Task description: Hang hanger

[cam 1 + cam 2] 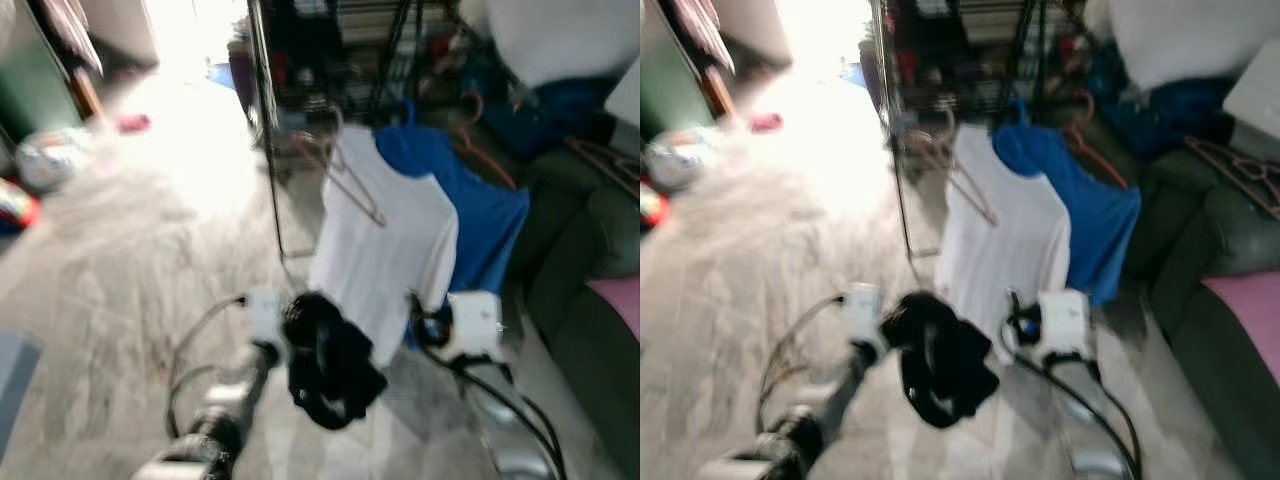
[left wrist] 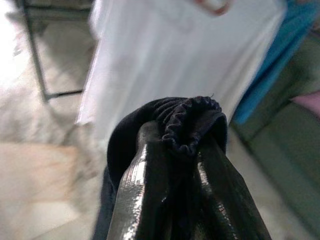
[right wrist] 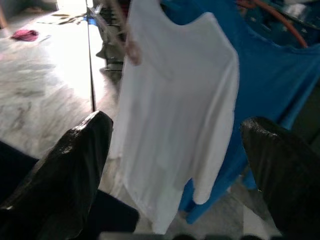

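Left hand [image 2: 187, 150] is clamped tight on a bunched black garment [image 1: 330, 365], the elastic hem pinched between its fingers and the rest drooping over the marble floor [image 1: 130, 270] at about 6 o'clock in the head view. Right hand [image 3: 175, 165] hangs near 5 o'clock with fingers spread wide and nothing between them, facing a white T-shirt [image 1: 385, 240] on a pinkish hanger [image 1: 350, 175]. That hanger and a blue shirt [image 1: 480, 215] just behind it sit at 12 o'clock beside the dark rack pole [image 1: 268, 130], with a green sofa [image 1: 590, 290] at 3 o'clock.
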You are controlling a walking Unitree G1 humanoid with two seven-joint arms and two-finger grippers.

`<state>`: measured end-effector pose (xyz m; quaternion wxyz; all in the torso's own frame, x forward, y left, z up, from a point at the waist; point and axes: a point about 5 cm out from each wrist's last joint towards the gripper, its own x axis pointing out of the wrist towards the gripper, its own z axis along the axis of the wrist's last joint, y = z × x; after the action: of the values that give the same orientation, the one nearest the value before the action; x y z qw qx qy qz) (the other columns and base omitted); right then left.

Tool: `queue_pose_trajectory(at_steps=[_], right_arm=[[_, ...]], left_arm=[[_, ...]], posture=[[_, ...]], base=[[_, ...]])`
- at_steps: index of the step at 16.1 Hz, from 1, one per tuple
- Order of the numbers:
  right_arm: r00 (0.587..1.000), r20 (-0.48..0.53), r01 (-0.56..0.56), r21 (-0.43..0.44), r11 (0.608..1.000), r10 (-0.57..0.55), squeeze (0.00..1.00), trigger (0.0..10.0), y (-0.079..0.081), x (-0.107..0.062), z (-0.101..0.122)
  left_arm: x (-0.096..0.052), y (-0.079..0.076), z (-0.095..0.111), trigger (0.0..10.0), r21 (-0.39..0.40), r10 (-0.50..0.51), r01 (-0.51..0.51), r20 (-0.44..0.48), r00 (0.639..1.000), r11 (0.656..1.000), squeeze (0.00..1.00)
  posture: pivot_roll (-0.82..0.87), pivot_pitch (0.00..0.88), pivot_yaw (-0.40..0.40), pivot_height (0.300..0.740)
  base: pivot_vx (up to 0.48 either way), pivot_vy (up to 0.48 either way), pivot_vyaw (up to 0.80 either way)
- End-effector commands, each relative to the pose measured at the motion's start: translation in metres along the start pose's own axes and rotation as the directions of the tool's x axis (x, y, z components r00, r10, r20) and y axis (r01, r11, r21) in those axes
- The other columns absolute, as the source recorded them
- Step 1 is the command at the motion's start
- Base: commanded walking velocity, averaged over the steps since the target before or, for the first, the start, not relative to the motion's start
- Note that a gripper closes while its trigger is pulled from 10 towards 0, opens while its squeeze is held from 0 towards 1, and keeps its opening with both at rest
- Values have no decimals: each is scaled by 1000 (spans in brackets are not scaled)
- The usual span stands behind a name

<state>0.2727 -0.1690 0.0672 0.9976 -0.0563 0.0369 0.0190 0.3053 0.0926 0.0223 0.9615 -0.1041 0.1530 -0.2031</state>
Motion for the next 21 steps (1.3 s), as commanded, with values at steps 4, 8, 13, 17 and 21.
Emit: queue_pose_trajectory(at_steps=[4,8,13,17,21], right_arm=[[1000,-8,4,-4,1000,-5,0,10000,-3,0,1],[999,7,-44,4,999,44,0,10000,9,10,7],[1000,14,-27,6,1000,26,0,10000,7,9,6],[999,47,-24,12,1000,23,0,10000,5,13,14],[997,77,-20,29,999,18,0,10000,6,15,19]], left_arm=[[1,11,18,10000,82,64,-70,65,996,994,0],[-3,40,53,10000,112,236,-264,214,948,958,0],[-5,42,58,10000,130,238,-279,262,935,952,0],[-5,36,61,10000,120,196,-238,285,938,964,0],[-3,34,68,10000,126,186,-235,315,931,964,0]], posture=[[-104,44,8,740],[-65,63,6,740],[-56,25,8,740],[-40,25,16,740],[-12,20,-5,740]], base=[[0,0,0],[0,0,292],[0,0,117],[0,0,0],[0,0,0]])
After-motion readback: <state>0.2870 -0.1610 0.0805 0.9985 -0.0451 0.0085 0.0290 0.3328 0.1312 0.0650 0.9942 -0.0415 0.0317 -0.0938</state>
